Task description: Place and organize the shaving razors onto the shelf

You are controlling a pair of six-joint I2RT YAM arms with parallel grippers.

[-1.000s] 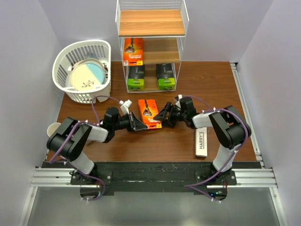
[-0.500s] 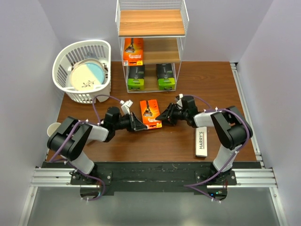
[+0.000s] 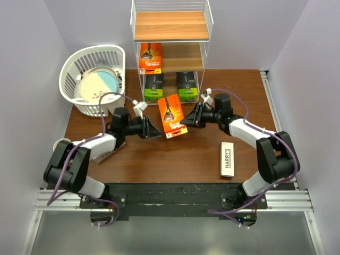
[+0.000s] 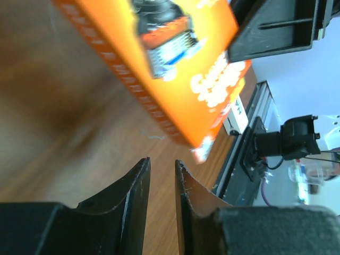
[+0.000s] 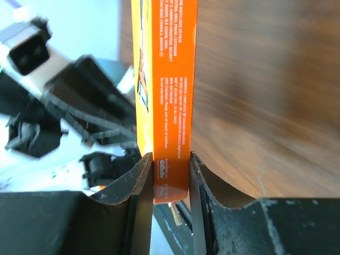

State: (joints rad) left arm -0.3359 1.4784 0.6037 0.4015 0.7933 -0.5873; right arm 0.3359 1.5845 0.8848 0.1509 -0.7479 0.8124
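On my overhead feed the right pincer (image 3: 187,121) is clamped on the flat orange razor box (image 3: 171,116), which sits tilted between the two arms, just in front of the tall white wire shelf with brown wooden boards (image 3: 170,26). My right wrist camera shows the grip closely. The two fingers press against opposite faces of the orange box (image 5: 167,79) at its narrow end, so the right pincer (image 5: 169,159) is parted only by the thickness of the card. The box stands edge-on to that lens, with the brown wooden worktop (image 5: 249,79) beyond it.

The left pincer (image 3: 153,129) points at the box's left edge from just beside it. In the left wrist camera its fingers (image 4: 139,180) stand a narrow slit apart with nothing between them, and the left pincer (image 4: 162,164) sits below the orange box (image 4: 159,69) without touching it. The box looks to be clear of the worktop (image 4: 64,122) there.

On the shelf, a second flat orange box (image 3: 150,57) stands at the left of the middle board, and two black-and-lime-green packs (image 3: 153,87) (image 3: 187,86) stand side by side on the lowest one. A long slim white box reading HARRY'S (image 3: 228,159) lies on the worktop (image 3: 159,164) near my right arm, well apart from the shelf.
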